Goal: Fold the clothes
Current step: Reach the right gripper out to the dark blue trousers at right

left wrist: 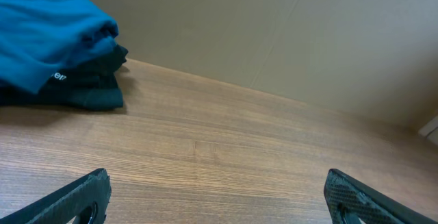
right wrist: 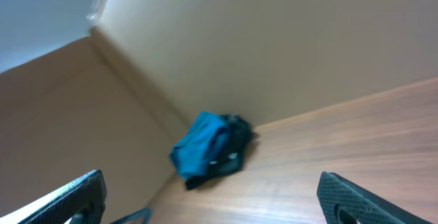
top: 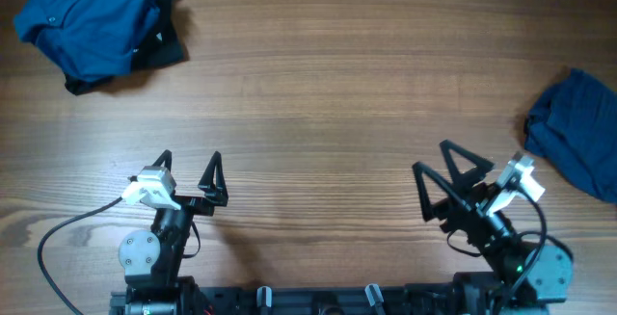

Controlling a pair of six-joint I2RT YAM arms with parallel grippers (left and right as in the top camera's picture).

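At far right | navy garment, overhead view only | left tool, right tool gaping, empty

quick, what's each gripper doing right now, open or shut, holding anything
left gripper: open, fingers wide apart, holding nothing
right gripper: open, fingers wide apart, holding nothing

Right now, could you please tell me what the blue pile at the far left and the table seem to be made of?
Blue pile: soft matte cloth, probably woven; it slumps in creased folds.
Table: wood or wood-look laminate, I cannot tell which; low sheen, long grain lines.
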